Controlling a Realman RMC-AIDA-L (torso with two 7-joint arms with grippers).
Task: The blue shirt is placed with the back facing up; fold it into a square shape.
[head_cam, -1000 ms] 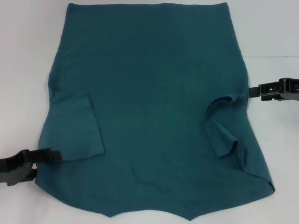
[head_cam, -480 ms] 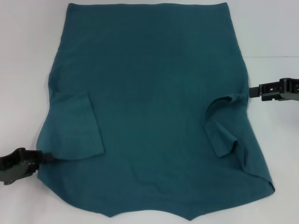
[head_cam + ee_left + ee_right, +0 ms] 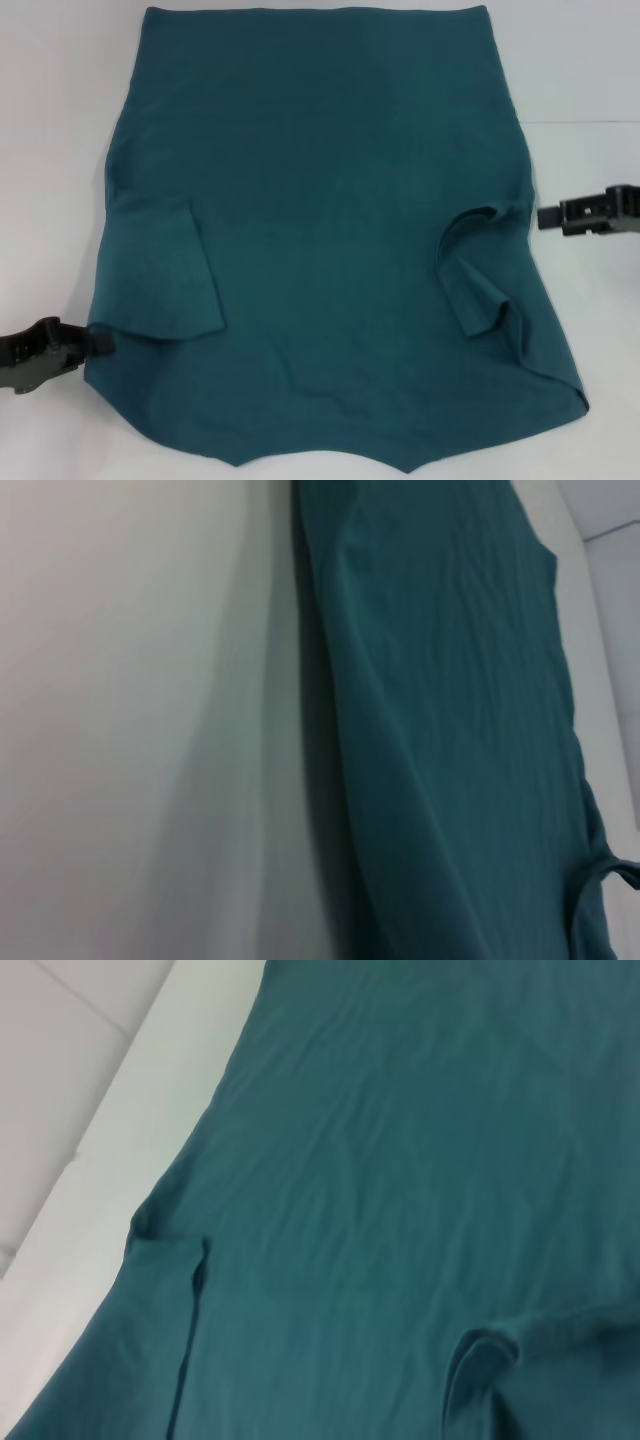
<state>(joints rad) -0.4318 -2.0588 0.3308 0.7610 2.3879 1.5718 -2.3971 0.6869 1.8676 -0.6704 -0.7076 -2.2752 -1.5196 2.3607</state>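
White table (image 3: 60,150), claws flanking blue shirt (image 3: 320,240).

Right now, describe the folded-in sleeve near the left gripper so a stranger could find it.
The blue shirt covers the white table. On its left side a flat sleeve flap lies folded inward, just above the left gripper. The opposite sleeve is crumpled.

Head view looks forward and down over the whole blue shirt (image 3: 320,230) on the counter (image 3: 50,120). Both wrist views sit close and oblique — each shares one shirt edge with it.
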